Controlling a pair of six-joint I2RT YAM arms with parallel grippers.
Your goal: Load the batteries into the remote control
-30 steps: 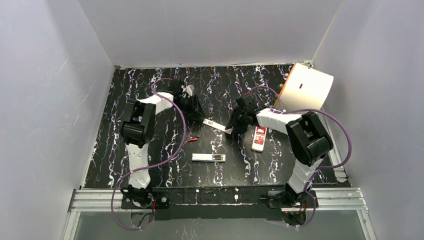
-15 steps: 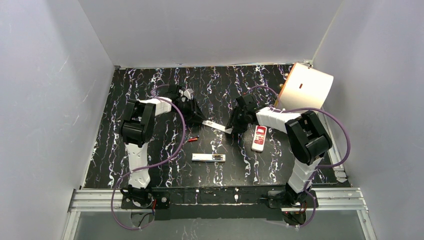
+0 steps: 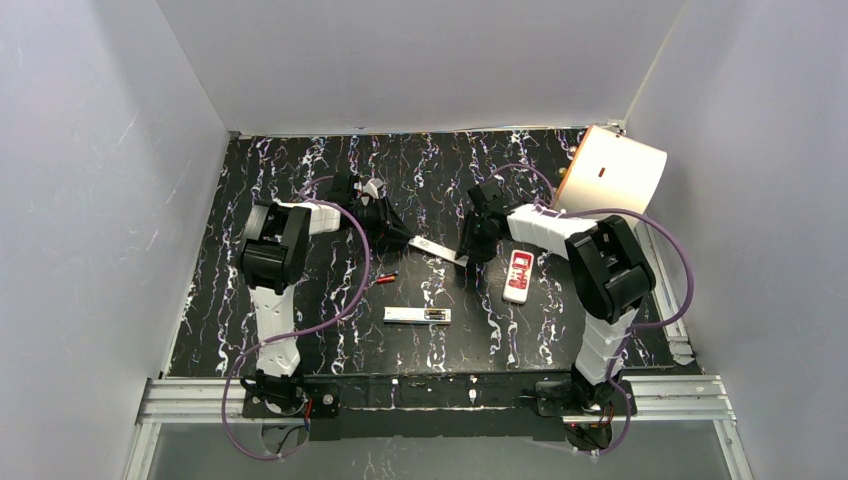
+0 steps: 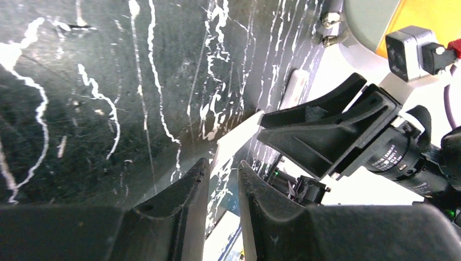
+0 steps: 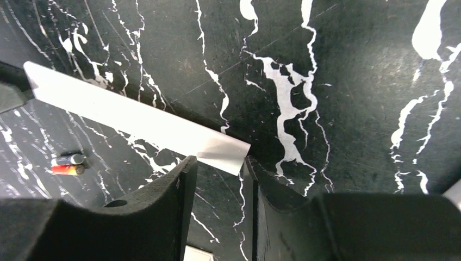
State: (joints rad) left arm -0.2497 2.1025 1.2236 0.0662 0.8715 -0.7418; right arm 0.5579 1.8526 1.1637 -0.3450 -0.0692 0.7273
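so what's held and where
the white oblong piece, pinched at one end by the right end effector, at the other by the left end effector

A thin white strip (image 4: 235, 138) sits in the middle, with the black table (image 4: 108, 81) and its white squiggly lines behind it. The left gripper (image 4: 223, 166) is below the strip. Its two black fingers (image 4: 179, 201) press close on each side of the strip's near end. The right gripper (image 4: 261, 126) meets the strip's far end. A small grey box (image 4: 410, 51) is up and right of the strip.

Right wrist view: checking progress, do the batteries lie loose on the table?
Yes, two batteries lie side by side on the table, nothing gripping them.
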